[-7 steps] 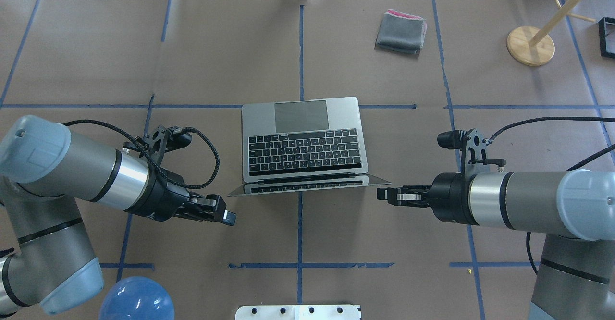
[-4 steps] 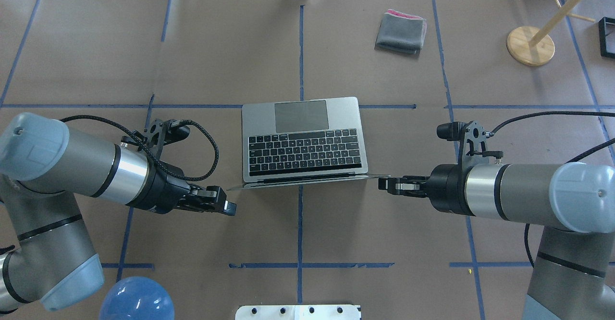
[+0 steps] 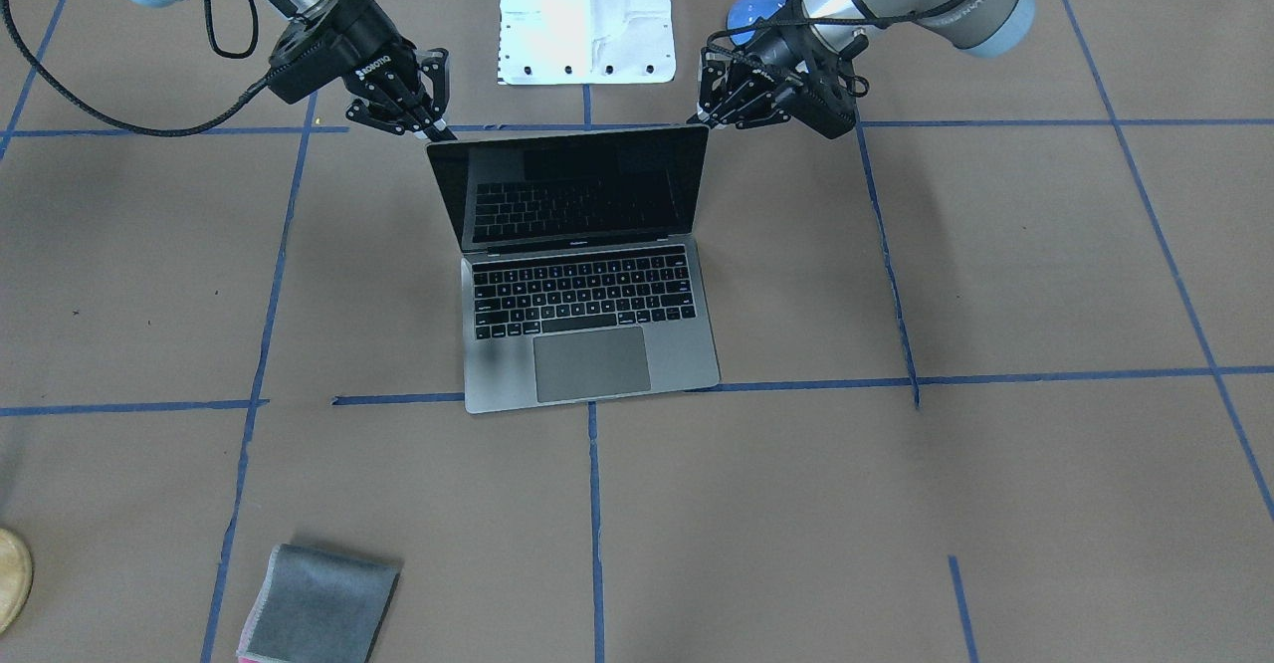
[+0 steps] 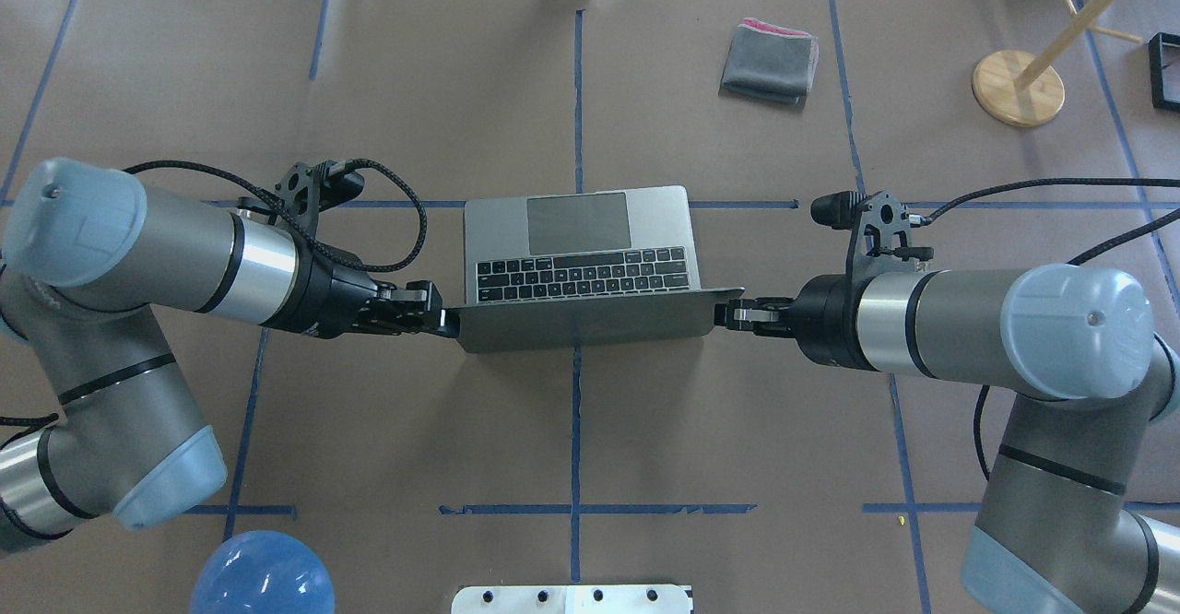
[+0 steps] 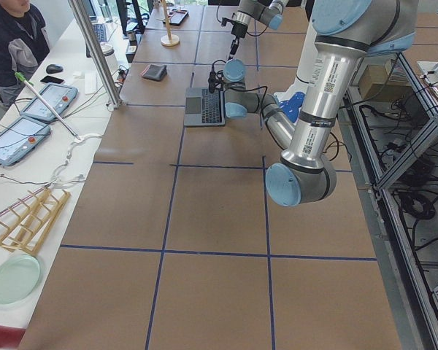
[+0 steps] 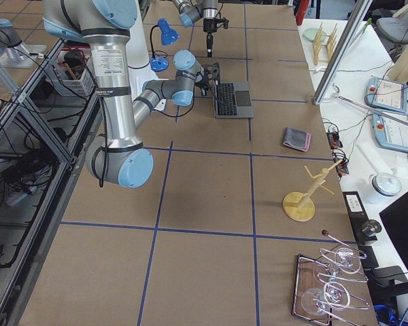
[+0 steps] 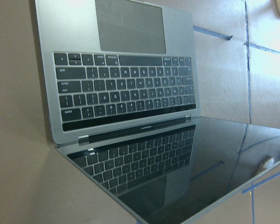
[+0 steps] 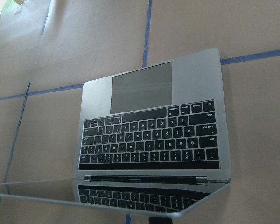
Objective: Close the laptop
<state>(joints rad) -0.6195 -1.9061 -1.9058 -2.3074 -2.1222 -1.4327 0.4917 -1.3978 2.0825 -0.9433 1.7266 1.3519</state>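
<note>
The left claw (image 4: pixel 441 317) and the right claw (image 4: pixel 735 312) each stand at one upper corner of the lid, the left one touching it. In the front view the fingers of both seem closed, with one finger against the back of the corner. They do not look clamped on anything, though the wrist cameras show no fingers to confirm this.

The table (image 4: pixel 737 466) is covered with brown paper and blue tape lines. The laptop (image 4: pixel 581 218) lies near its middle, between the two arms, with the trackpad on the far side from the robot. A folded cloth (image 4: pixel 770 61) lies well apart from it and plays no part.

The lid (image 4: pixel 581 326) is tipped forward over the hinge. From overhead its grey back already hides the nearest rows of the keyboard (image 4: pixel 581 277), but the screen is well above the keys.

I judge the closing is about half done. The next move asks both claws to go forward and down together, evenly, so the lid does not twist, and gently near the end.
</note>
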